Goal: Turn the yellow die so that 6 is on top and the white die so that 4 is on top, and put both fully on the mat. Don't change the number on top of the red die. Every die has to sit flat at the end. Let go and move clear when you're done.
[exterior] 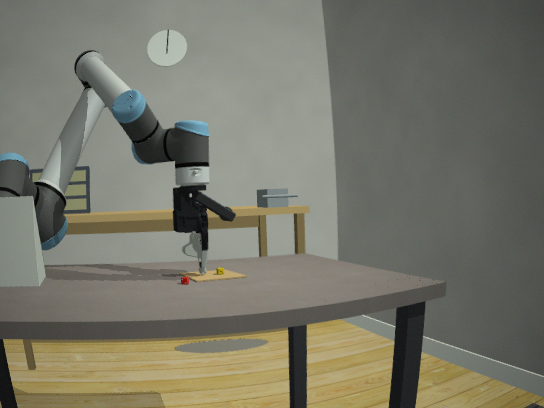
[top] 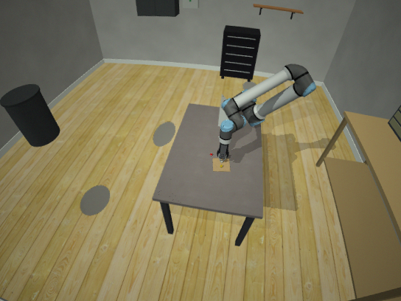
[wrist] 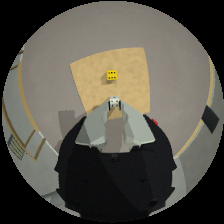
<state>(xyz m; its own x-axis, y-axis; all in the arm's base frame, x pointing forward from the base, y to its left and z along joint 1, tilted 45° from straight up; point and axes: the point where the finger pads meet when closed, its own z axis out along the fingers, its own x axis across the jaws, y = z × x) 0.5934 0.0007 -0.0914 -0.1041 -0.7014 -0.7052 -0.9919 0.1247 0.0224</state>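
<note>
My gripper is shut on the white die and holds it down at the tan mat, near the mat's edge closest to the arm. In the wrist view the die shows a face with several dark pips. The yellow die sits flat on the mat, a short way beyond the fingertips. The red die lies on the grey table just off the mat, beside the gripper and partly hidden by it in the wrist view.
The arm's pale base block stands on the table's far left. A wooden bench with a grey box stands behind the table. A black bin and a dark drawer unit stand on the floor.
</note>
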